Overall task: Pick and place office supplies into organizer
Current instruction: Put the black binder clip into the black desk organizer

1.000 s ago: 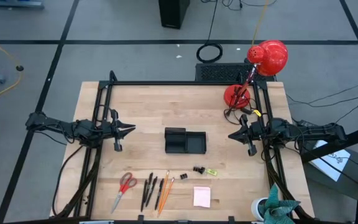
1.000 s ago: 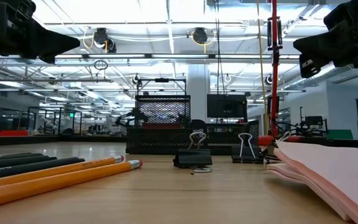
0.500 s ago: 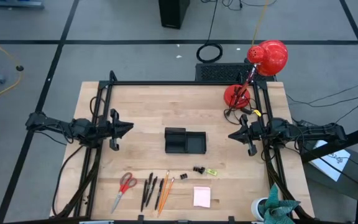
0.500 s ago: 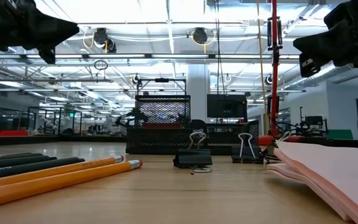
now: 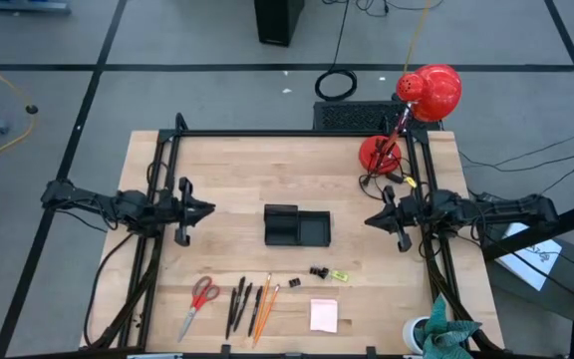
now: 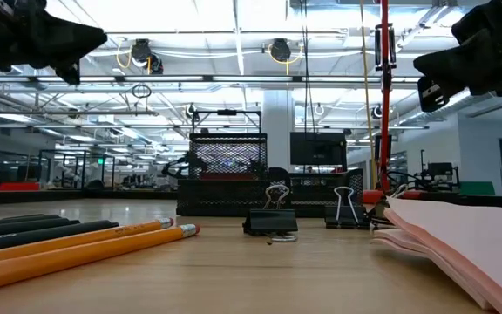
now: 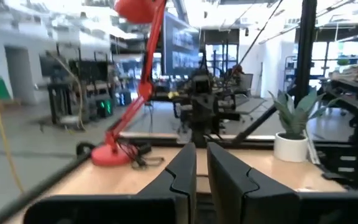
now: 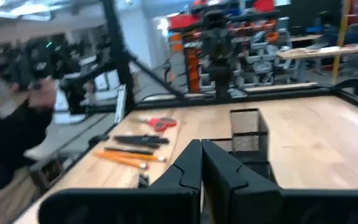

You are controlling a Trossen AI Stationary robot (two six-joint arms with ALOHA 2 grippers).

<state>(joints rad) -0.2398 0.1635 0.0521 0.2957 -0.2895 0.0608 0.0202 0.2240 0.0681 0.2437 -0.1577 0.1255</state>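
The black organizer point(image 5: 297, 225) stands mid-table, its taller mesh section point(image 8: 247, 129) at its left end. Along the near edge lie red-handled scissors point(image 5: 202, 296), dark pens point(image 5: 239, 302), orange pencils point(image 5: 262, 305), two black binder clips point(image 5: 318, 271), a tiny yellow item point(image 5: 338, 274) and a pink sticky-note pad point(image 5: 324, 315). My left gripper point(image 5: 207, 210) hovers left of the organizer, pointing at it, its fingers a narrow slit apart point(image 7: 201, 165) with nothing between them. My right gripper point(image 5: 370, 220) hovers to the organizer's right, shut and empty point(image 8: 202, 155).
A red desk lamp point(image 5: 427, 95) stands at the far right corner and a potted plant point(image 5: 441, 334) at the near right corner. Black frame rails point(image 5: 157, 179) run along the table's left, right and far sides. Bare wood lies between the organizer and the supplies.
My left gripper has stayed in place but rolled a little about its own line and tipped its tip slightly upward. The gap between its fingers has not changed. The supplies and the organizer lie where they were.
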